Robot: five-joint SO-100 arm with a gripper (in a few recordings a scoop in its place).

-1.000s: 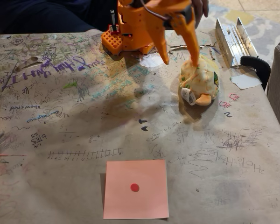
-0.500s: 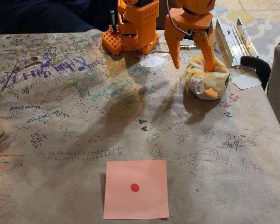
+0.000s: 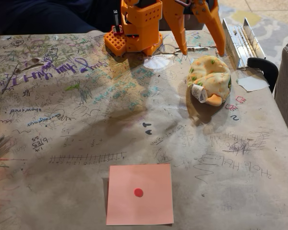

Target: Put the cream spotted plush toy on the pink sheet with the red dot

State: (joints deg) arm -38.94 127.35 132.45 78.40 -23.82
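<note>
Looks like a home living room — patterned rug (image 3: 271, 19) on the far floor, grey sofa arm (image 3: 287, 86) at right, scribble-covered table (image 3: 62, 120).

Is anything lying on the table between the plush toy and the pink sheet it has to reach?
Nothing visible does. The plush toy lies at the far right, the pink sheet near the front edge, and the table between them carries only scribbles. The open tool hangs just above the toy, with nothing in between.

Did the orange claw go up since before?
Yes. The gripper rose off the cream spotted plush toy, its fingertips now nearer the orange base.
</note>
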